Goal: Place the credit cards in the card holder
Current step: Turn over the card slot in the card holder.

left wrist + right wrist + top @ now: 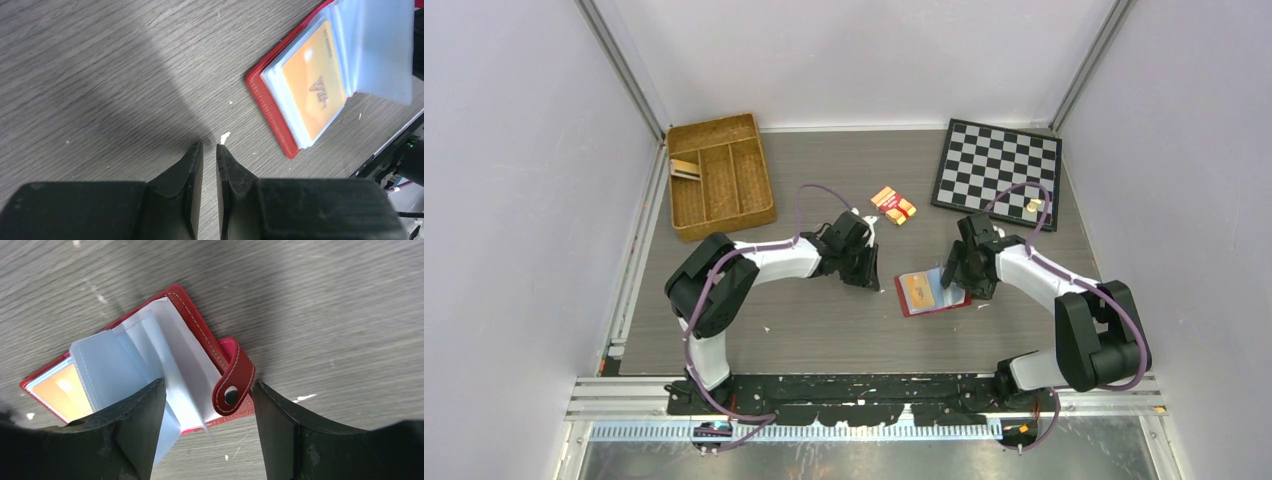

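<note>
From above, a gray wood-grain surface carries four things: one brown wicker tray with dividers at the far left, one black-and-white checkerboard at the far right, one small orange-and-red banded pack between them, and one card holder lying open near the middle. Two white-and-black arms bend at the elbow and reach inward from their bases. The left pincer is just left of the holder, and the right pincer is over the holder's right edge.

The left wrist view shows the left pincer's two black wedge-shaped fingers drawn narrow with a slim gap, holding nothing, low over bare wood. The holder's ribbed red edge lies ahead to the right, apart from them. One smooth orange card sits inside its clear bluish sleeves, and one sleeve is lifted.

In the right wrist view the right pincer stands wide, with the stitched, leather-like red cover between its fingers. One finger overlaps the sleeves and the other is just beside the snap tab, which curls upward with its single dark stud showing. Whether either finger presses the holder is hard to tell from this angle. The orange card shows at the left.
</note>
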`<action>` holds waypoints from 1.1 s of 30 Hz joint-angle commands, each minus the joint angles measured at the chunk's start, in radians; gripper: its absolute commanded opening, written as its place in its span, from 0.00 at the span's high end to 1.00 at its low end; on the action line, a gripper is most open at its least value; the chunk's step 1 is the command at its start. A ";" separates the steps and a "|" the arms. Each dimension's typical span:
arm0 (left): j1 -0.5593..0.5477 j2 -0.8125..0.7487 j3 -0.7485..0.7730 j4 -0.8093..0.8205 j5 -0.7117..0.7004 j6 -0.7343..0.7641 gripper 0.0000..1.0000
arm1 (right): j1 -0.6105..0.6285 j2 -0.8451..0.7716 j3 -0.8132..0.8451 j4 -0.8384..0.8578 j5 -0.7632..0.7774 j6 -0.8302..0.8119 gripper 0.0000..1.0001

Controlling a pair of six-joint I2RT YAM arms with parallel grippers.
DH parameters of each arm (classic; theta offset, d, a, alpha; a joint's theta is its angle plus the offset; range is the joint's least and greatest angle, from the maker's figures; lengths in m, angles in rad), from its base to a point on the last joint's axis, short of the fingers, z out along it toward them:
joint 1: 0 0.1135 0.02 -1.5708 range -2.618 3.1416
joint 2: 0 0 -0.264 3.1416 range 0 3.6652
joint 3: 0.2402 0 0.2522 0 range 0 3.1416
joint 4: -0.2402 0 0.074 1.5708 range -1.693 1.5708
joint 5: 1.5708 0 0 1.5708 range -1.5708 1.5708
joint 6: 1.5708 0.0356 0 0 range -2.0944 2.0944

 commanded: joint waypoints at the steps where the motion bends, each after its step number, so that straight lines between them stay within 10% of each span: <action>1: 0.002 0.039 0.035 0.035 0.016 0.007 0.82 | 0.007 0.006 -0.037 0.090 -0.189 -0.023 0.30; 15: -0.011 0.118 0.057 0.070 0.040 -0.001 0.84 | 0.013 0.014 -0.033 0.113 -0.313 -0.064 0.26; 33: 0.000 -0.018 0.049 -0.029 -0.061 0.051 0.74 | 0.054 -0.130 0.009 -0.006 -0.074 -0.033 0.23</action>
